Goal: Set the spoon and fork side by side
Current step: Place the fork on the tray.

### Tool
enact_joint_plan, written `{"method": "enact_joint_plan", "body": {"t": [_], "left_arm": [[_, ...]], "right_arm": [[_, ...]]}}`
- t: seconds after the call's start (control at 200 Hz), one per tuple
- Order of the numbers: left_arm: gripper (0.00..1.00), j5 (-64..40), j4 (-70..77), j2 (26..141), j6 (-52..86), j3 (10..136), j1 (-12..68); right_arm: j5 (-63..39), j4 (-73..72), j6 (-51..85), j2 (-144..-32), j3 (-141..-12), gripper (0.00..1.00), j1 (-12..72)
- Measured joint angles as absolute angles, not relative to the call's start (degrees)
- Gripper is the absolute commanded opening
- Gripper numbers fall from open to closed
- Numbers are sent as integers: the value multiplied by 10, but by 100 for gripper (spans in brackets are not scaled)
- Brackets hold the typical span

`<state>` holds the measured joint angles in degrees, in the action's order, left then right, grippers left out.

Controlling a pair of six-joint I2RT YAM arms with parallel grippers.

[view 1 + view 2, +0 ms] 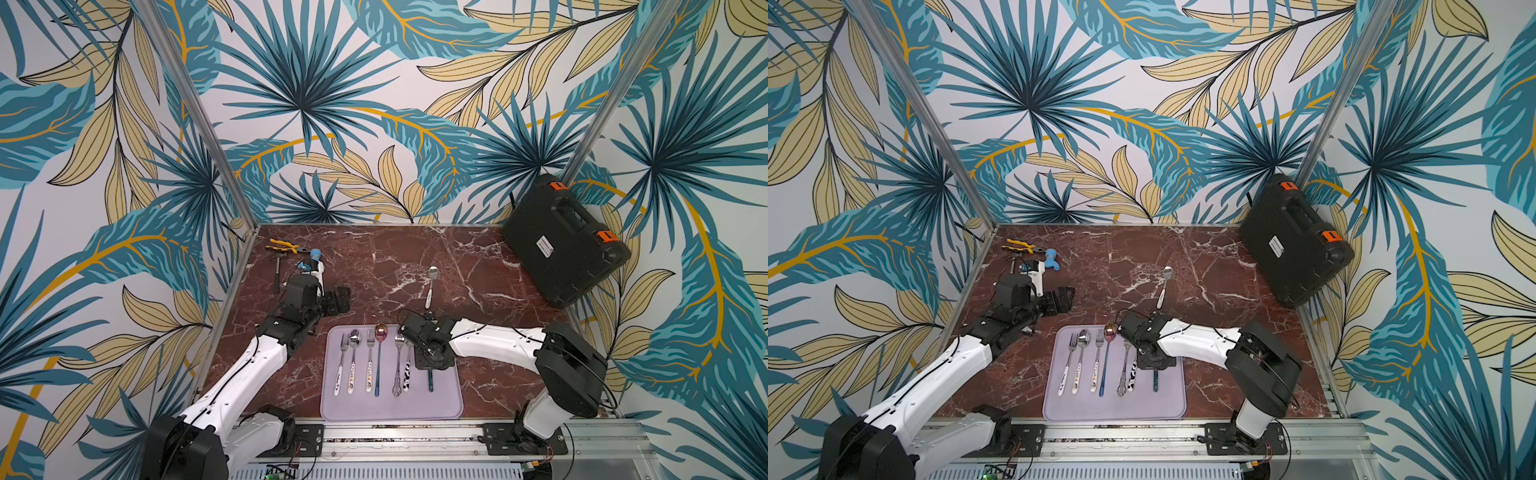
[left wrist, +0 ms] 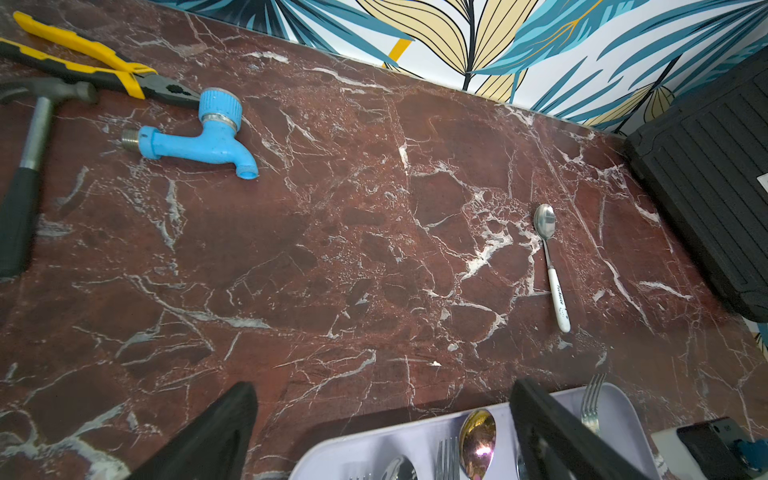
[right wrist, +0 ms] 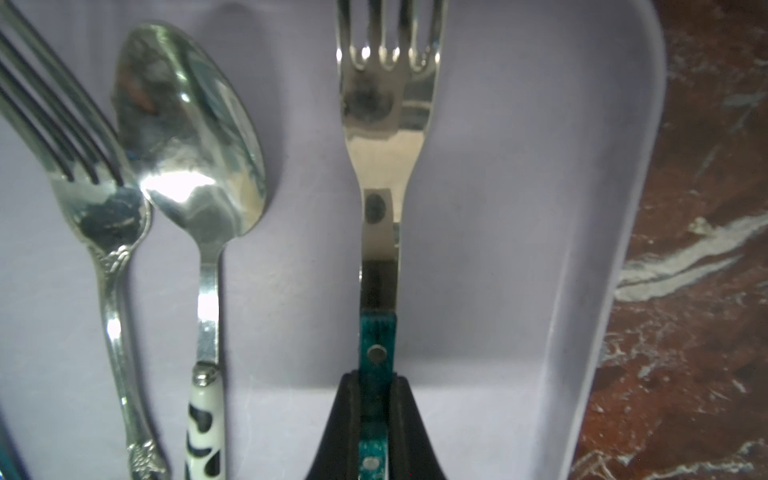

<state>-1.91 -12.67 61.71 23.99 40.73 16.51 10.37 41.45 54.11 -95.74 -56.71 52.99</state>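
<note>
A lilac tray (image 1: 415, 409) (image 1: 1142, 409) at the front of the marble table holds several forks and spoons in a row. My right gripper (image 3: 376, 386) (image 1: 432, 361) points down over the tray's right part, shut on the handle of a teal-handled fork (image 3: 384, 124) (image 1: 430, 380). Beside that fork lies a spoon with a cow-pattern handle (image 3: 195, 124), and past it an ornate fork (image 3: 104, 199). A white-handled spoon (image 1: 431, 282) (image 2: 550, 257) lies alone on the table behind the tray. My left gripper (image 2: 384, 386) (image 1: 337, 302) hovers open and empty left of the tray.
A black case (image 1: 561, 245) leans in the back right corner. Yellow pliers (image 1: 284, 246), a hammer (image 1: 277, 274) and a blue tap (image 2: 199, 137) lie at the back left. An iridescent spoon (image 1: 380, 332) rests mid-tray.
</note>
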Motion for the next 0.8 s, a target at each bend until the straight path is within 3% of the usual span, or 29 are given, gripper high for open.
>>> {"method": "enact_joint_plan", "body": {"t": [0.32, 0.511, 0.626, 0.801], "left_arm": [[100, -17, -127, 617, 240, 407, 165], [100, -13, -127, 617, 240, 407, 165], [100, -12, -127, 617, 240, 407, 165], [100, -10, -127, 617, 240, 407, 165]], "right_arm": [[98, 404, 561, -941, -536, 0, 544], [98, 403, 562, -940, -535, 21, 544], [101, 411, 559, -940, -536, 39, 545], [117, 438, 555, -925, -554, 53, 545]]}}
